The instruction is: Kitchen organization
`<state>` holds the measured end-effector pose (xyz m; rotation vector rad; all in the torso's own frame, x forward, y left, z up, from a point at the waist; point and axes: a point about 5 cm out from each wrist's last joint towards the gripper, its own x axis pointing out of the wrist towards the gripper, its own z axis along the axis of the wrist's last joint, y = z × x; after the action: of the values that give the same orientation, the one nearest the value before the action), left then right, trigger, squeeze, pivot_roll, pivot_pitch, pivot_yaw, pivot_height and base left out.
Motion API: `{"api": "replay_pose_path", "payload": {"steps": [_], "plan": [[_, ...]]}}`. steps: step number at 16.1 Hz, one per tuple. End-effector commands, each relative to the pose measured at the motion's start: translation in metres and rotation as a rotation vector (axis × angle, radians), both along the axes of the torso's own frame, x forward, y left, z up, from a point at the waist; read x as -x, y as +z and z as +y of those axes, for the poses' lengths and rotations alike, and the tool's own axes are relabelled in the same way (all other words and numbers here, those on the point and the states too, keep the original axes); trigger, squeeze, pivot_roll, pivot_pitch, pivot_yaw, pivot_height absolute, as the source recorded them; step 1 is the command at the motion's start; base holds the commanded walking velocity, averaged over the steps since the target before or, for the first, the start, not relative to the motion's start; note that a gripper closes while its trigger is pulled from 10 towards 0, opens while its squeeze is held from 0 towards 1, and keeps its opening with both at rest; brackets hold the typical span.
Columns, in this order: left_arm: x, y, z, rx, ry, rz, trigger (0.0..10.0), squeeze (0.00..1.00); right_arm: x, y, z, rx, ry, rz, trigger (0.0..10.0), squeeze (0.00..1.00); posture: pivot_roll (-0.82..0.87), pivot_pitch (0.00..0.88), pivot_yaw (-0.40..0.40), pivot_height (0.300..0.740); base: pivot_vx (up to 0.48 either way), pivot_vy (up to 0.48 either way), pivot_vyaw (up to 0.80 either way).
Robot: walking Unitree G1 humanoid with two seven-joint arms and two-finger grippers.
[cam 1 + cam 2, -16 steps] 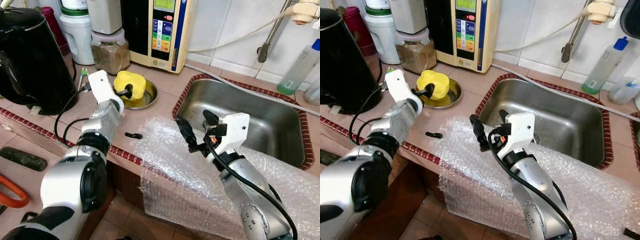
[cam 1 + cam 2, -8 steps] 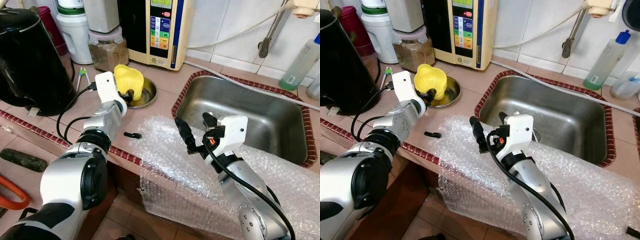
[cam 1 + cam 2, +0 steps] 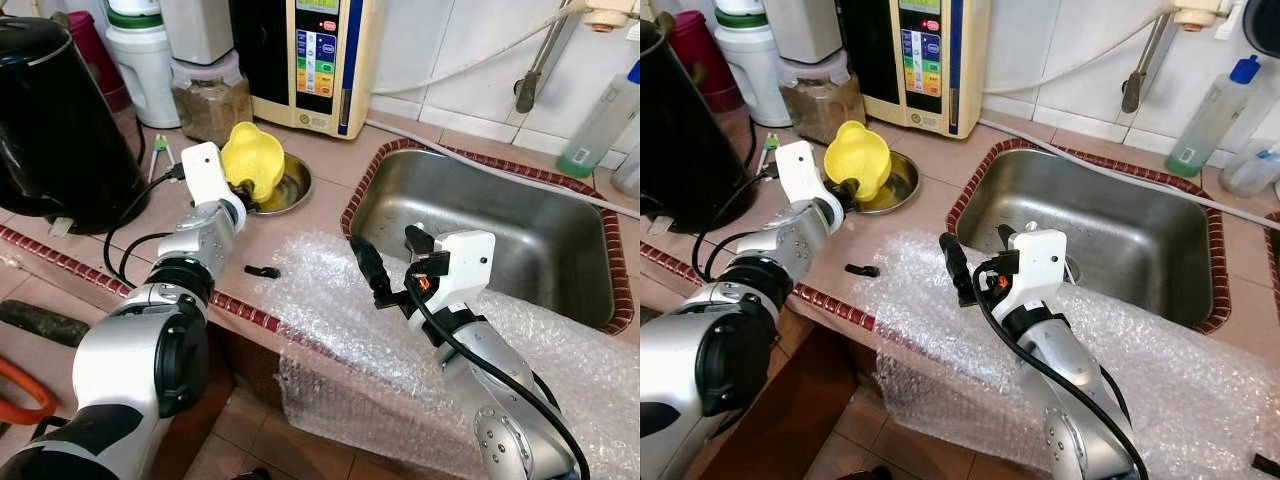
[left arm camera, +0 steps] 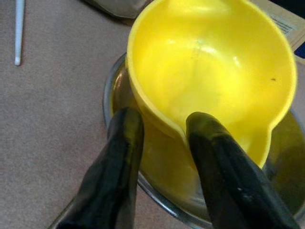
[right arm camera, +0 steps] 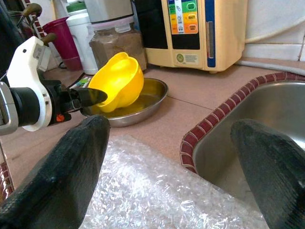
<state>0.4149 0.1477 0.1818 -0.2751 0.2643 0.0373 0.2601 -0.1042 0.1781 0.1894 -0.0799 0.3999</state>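
free room: bare counter [image 3: 300,225] between steel dish [image 3: 285,190] and sink [image 3: 490,235]. obstacles: black kettle [image 3: 55,110] at 9 o'clock; jar [image 3: 212,95] and water machine [image 3: 305,55] at 12; bubble wrap [image 3: 330,300] over front edge; small black clip [image 3: 263,271] beside it.

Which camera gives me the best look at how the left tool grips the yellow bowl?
The left wrist view: the yellow bowl is close up, its rim pinched between the left tool's black fingers. The eye views show it small and tilted over the steel dish; the right wrist view shows it side-on.
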Motion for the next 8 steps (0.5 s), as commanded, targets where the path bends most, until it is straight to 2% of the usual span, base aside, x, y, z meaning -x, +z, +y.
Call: {"api": "replay_pose_path", "payload": {"steps": [1, 5, 8], "plan": [[0.002, -0.007, 0.001, -0.010, -0.009, 0.046, 0.0, 0.00, -0.001, 0.001, -0.001, 0.002, 0.000, -0.004, 10.0, 0.00, -0.04, 0.121, 0.017, 0.740, 0.000, 0.000, 0.00], [0.005, -0.013, 0.010, -0.032, -0.035, 0.078, 0.0, 0.00, -0.004, 0.001, -0.001, 0.002, -0.004, -0.005, 10.0, 0.00, -0.02, 0.112, 0.022, 0.740, 0.000, 0.000, 0.00], [0.011, -0.025, 0.021, -0.054, -0.065, 0.126, 0.0, 0.00, -0.007, 0.001, -0.002, -0.001, -0.009, -0.007, 10.0, 0.00, -0.01, 0.106, 0.023, 0.740, 0.000, 0.000, 0.00]]}}
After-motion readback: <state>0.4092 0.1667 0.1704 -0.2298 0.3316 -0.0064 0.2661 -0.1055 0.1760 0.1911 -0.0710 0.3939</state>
